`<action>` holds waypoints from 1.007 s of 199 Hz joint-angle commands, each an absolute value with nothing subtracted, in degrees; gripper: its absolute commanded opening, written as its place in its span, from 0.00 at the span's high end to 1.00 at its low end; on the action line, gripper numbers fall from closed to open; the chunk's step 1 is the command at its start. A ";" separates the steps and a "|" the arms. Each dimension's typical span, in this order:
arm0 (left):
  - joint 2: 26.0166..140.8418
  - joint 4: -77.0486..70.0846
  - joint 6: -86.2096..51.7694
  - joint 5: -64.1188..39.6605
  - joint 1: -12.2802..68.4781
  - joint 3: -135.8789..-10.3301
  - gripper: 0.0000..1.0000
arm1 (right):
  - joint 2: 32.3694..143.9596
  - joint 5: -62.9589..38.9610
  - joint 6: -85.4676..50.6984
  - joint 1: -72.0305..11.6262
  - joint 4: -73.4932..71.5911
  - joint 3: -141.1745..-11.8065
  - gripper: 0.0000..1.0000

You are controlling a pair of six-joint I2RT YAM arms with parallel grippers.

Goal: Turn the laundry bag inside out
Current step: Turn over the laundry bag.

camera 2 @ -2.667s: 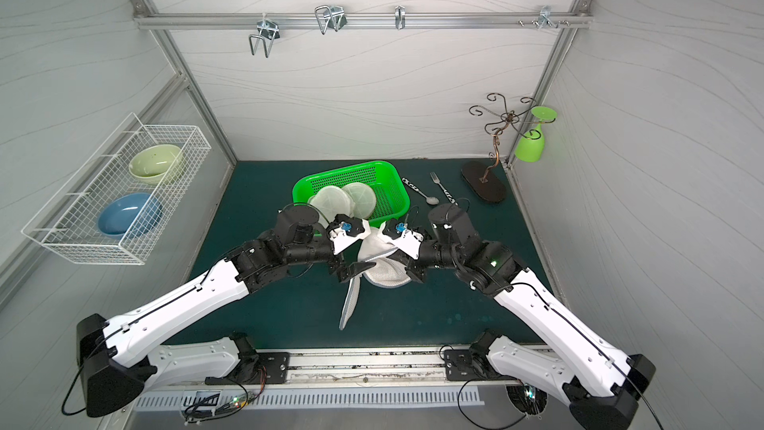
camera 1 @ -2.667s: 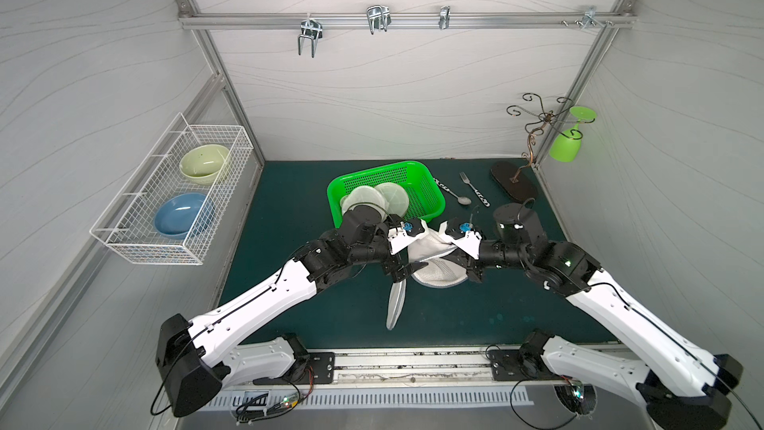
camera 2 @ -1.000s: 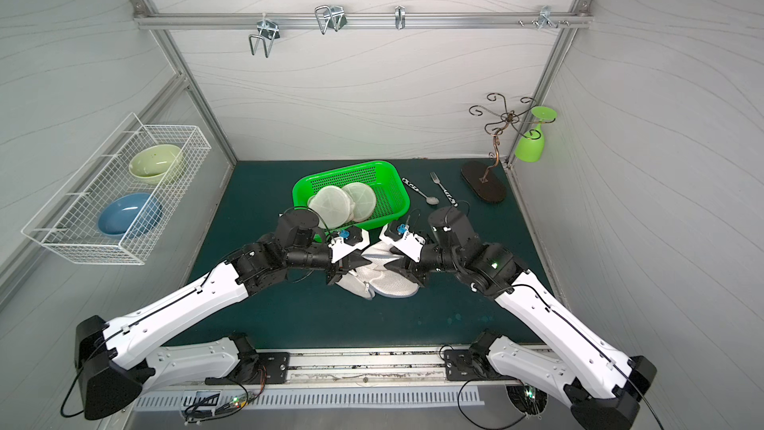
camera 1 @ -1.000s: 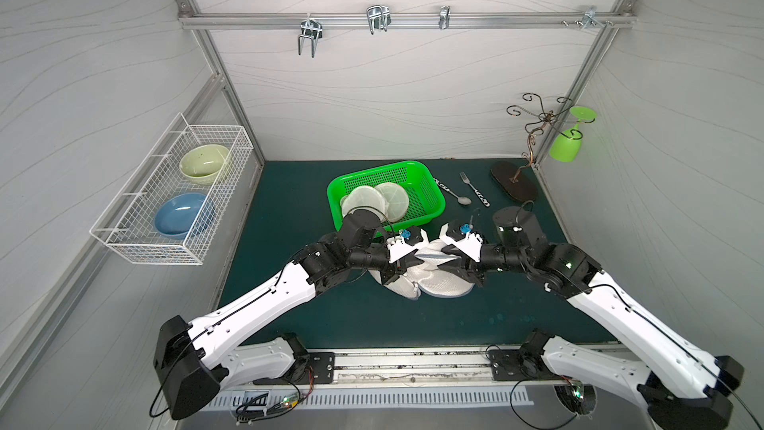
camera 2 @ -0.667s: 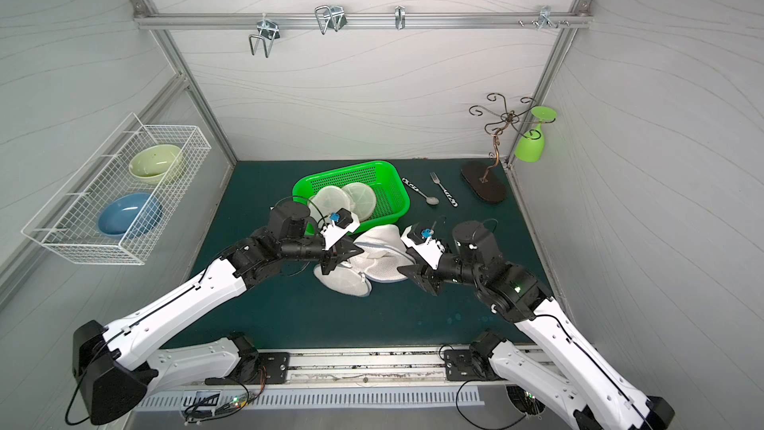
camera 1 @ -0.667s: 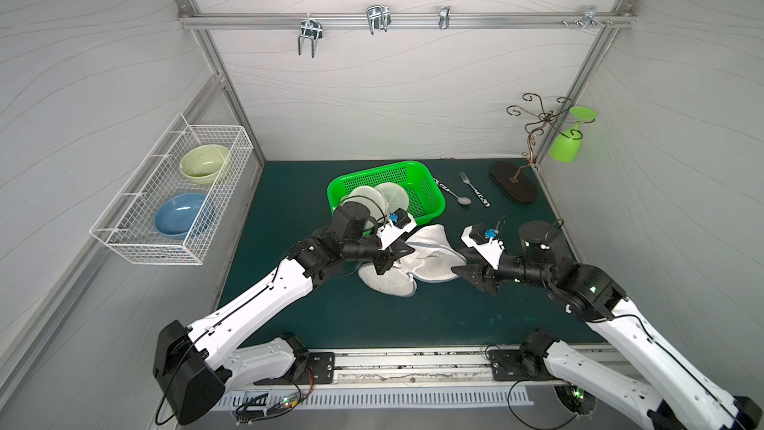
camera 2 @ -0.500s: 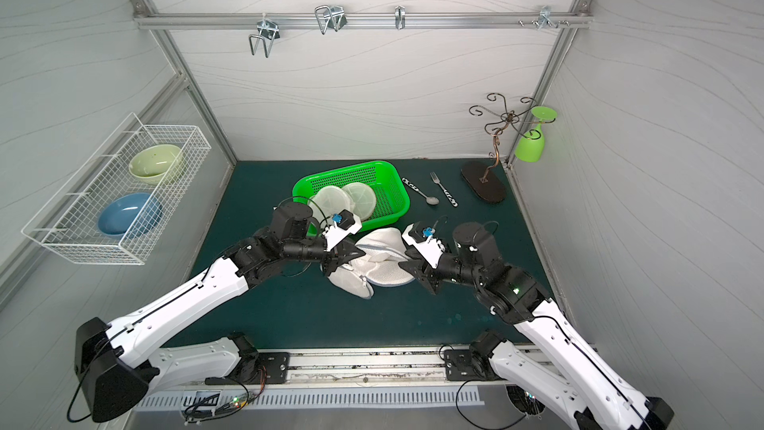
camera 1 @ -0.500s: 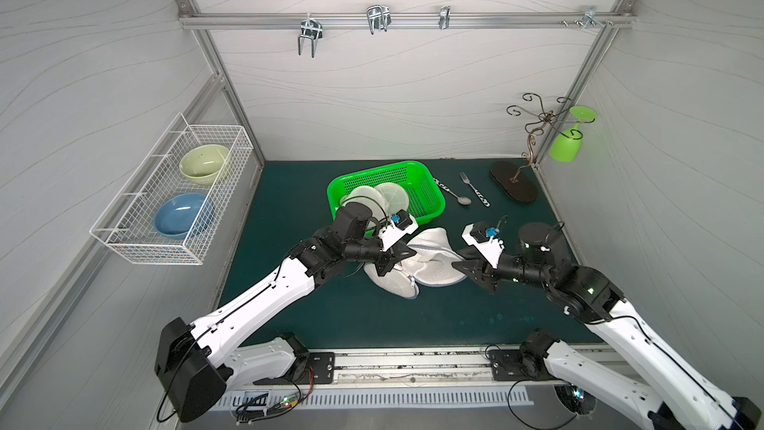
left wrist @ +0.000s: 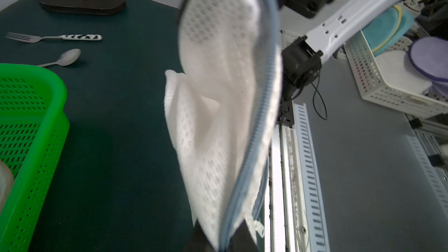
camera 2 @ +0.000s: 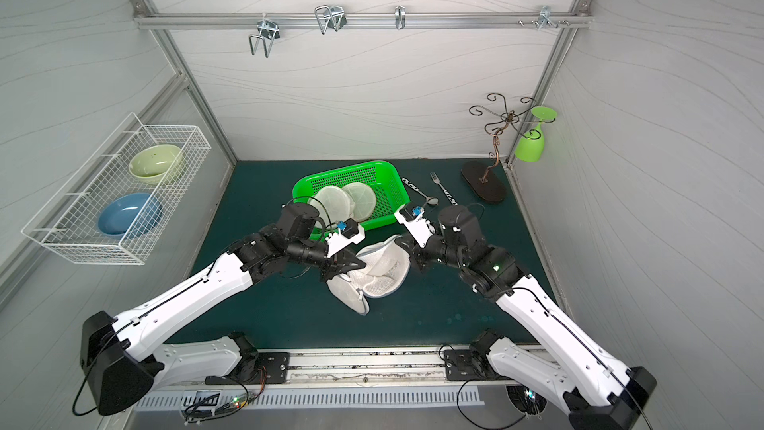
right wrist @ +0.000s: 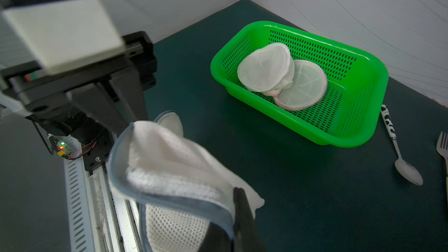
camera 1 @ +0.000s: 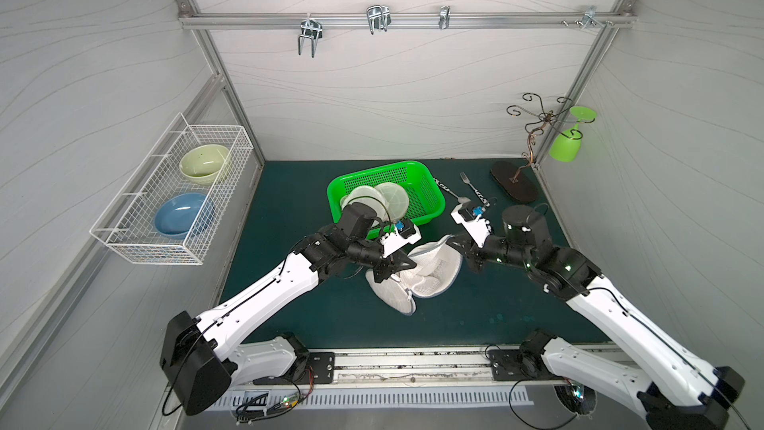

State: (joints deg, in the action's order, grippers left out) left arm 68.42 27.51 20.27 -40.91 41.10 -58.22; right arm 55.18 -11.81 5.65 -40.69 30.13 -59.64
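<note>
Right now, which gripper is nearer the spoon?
Right. The right gripper pinches the laundry bag at its rim, a little to the robot's side of the spoon. The left gripper holds the bag's opposite edge, farther from the spoon.

Heads up, your laundry bag (camera 1: 434, 279) is soft white mesh cloth, open holey weave, with a smooth grey-blue zip tape round the rim. The basket (camera 1: 426, 200) looks like glossy green perforated plastic. The table (camera 1: 330, 324) is matt dark green. The spoon (right wrist: 407, 173) is shiny metal, and the wire rack (camera 1: 136, 237) is white-coated.
</note>
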 commanded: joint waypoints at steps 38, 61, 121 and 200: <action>67.20 31.22 30.64 -54.53 42.90 -61.20 1.00 | 67.51 -13.41 6.94 -40.00 40.96 -68.46 0.98; 63.81 23.10 28.33 -54.67 42.94 -58.42 1.00 | 68.91 -19.91 6.12 -38.31 41.64 -66.24 0.80; 55.85 -3.23 15.85 -35.44 42.96 -46.66 1.00 | 66.55 -24.80 1.49 -34.52 42.44 -62.15 0.50; 55.33 -16.57 4.59 -24.37 42.93 -40.33 1.00 | 70.54 -19.90 -7.83 -31.58 53.25 -70.02 0.47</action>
State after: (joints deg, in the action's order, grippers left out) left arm 55.44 -4.82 9.10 -24.93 43.09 -38.33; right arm 68.42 -20.40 -2.37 -33.17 46.65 -64.86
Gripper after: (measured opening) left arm 0.078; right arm 0.534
